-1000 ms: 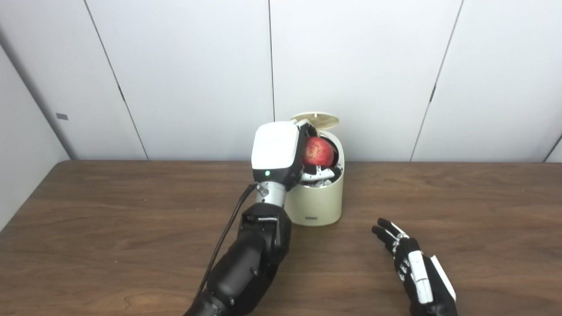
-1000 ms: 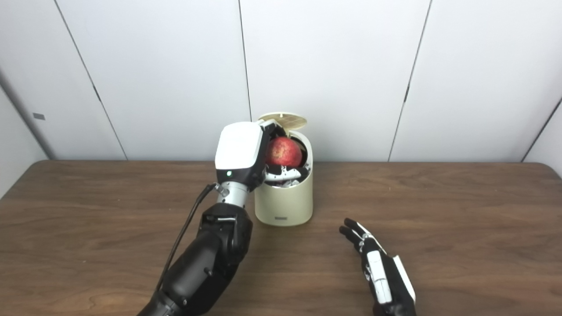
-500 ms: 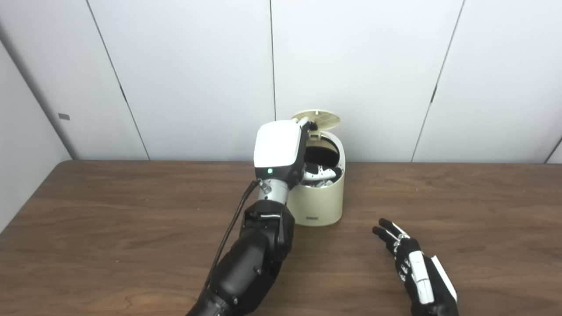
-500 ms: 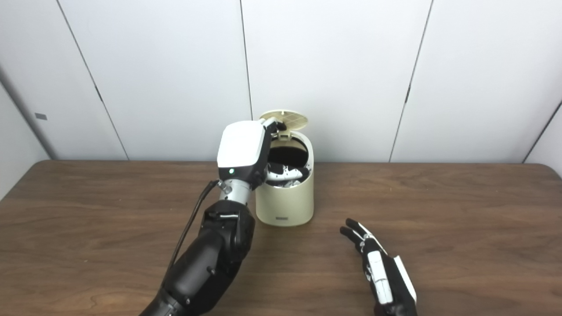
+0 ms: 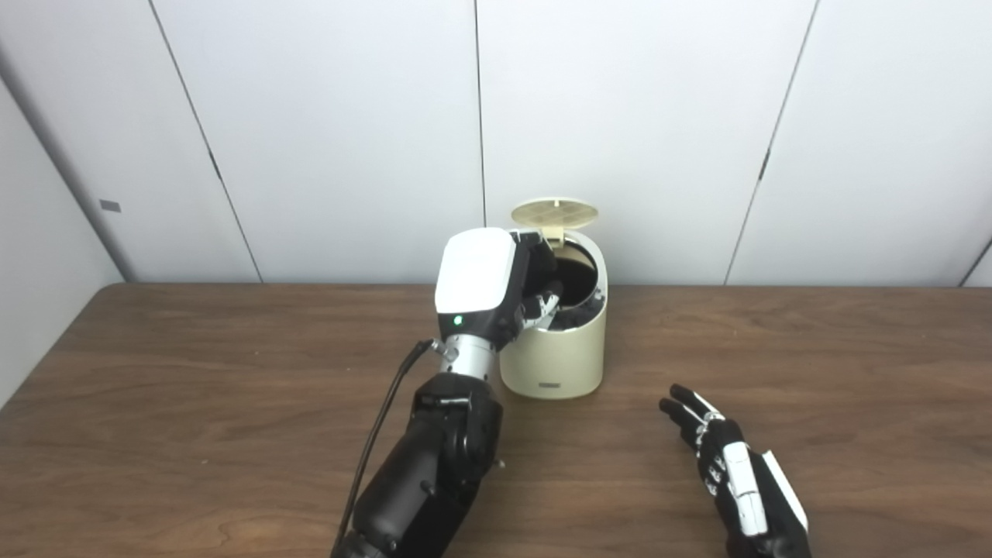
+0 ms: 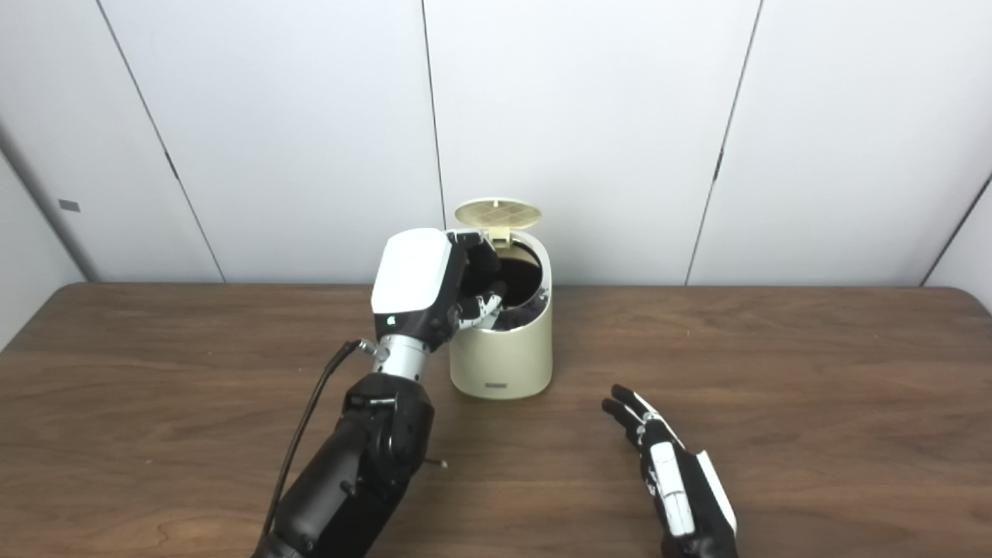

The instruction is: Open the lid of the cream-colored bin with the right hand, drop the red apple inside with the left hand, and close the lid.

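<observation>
Both my hands are empty: left hand (image 5: 496, 291), fingers loosely curled, at the open cream-colored bin (image 5: 554, 356) whose raised lid (image 5: 555, 211) awaits closing; apple unseen, presumably inside; right hand (image 5: 732, 477) open above the surface (image 5: 194, 403).

A dark brown wood-grain bench (image 5: 194, 403) spans the scene from left to right, its rounded far corners meeting the wall. Behind it stands a wall of pale grey-white panels (image 5: 325, 132), split by thin dark vertical seams, one seam (image 5: 480, 108) running down near the middle and others leaning outward to the left and right. On the far-left panel, low down, sits a small grey rectangular plate (image 5: 109, 205), and the right-hand seam carries a short dark mark (image 5: 764, 164) partway up.
</observation>
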